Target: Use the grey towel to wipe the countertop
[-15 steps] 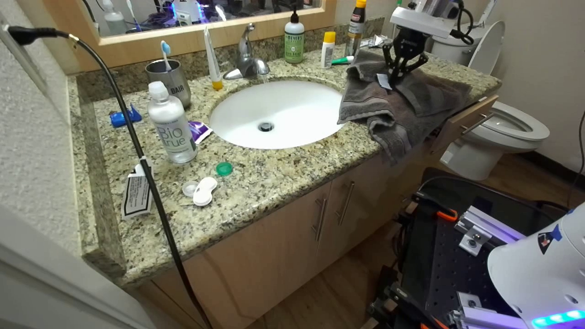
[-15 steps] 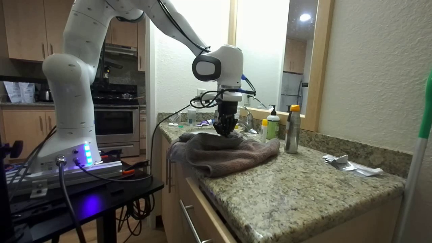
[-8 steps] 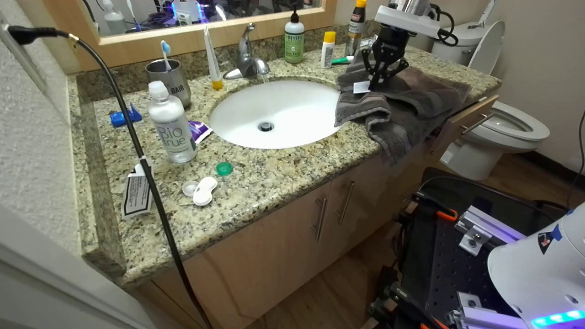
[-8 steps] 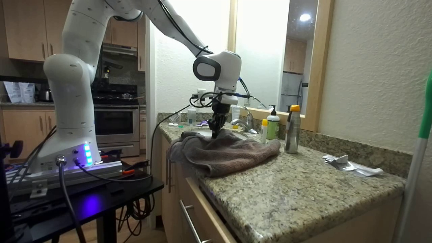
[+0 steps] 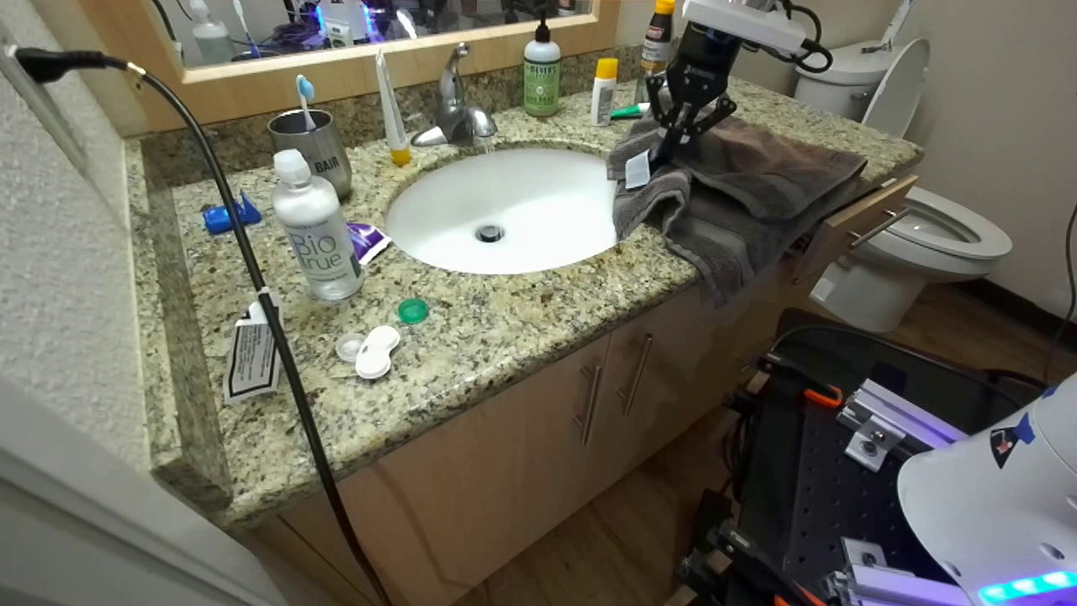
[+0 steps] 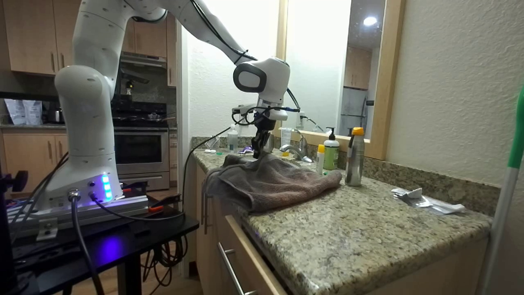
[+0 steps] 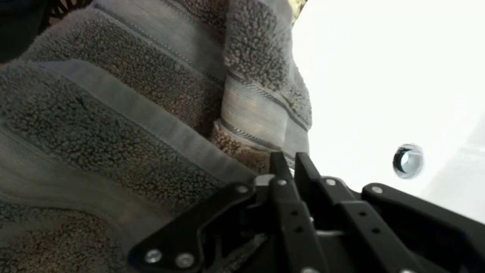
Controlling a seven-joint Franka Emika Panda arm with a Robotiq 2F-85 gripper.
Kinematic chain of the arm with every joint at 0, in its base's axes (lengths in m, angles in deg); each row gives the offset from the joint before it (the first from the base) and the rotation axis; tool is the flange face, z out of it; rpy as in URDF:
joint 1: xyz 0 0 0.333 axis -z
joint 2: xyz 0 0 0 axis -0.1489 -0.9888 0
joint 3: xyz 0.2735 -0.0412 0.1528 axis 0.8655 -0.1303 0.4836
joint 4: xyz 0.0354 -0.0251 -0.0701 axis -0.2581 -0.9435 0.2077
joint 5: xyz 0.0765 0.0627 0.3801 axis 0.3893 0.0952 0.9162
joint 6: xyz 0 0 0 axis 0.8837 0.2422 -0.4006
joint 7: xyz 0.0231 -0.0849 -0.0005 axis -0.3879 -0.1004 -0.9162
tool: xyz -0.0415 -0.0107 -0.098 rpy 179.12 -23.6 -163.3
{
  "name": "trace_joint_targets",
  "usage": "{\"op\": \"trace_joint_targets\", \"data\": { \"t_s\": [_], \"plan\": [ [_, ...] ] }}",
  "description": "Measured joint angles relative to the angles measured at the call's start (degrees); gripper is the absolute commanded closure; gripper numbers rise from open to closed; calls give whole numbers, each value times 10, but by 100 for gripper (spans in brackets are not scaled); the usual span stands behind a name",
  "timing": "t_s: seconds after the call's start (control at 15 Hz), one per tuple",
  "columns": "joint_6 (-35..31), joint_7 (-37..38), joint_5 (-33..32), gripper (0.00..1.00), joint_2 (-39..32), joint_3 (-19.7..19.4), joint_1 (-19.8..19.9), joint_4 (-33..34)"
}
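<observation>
While my gripper (image 7: 290,155) is clamping a fold of the grey terry towel (image 6: 282,186), jaws nearly together on the cloth, I am seeing the rest of it lying beneath and around them, covering part of the granite countertop (image 6: 360,237) and hanging over its front edge. A white tag (image 5: 637,170) is sticking out just beside the jaws. In the wrist view, the white sink (image 7: 360,87) is showing to their right.
</observation>
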Motion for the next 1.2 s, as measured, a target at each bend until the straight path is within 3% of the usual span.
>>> {"op": "trace_joint_targets", "data": {
  "t_s": [0.2, 0.53, 0.6, 0.73, 0.87, 0.93, 1.2],
  "plan": [
    [-6, 8, -6, 34, 3, -1, -7, 0],
    [-93, 85, -74, 2, -3, -20, -11, -7],
    [-102, 102, -89, 18, -3, -25, -11, -8],
    [-103, 127, -110, 4, -3, -32, -12, -8],
    [-104, 131, -113, 0, -3, -34, -12, -8],
    [-103, 131, -112, 18, -3, -33, -12, -8],
    [-108, 132, -111, 47, -20, -32, -17, -8]
  ]
}}
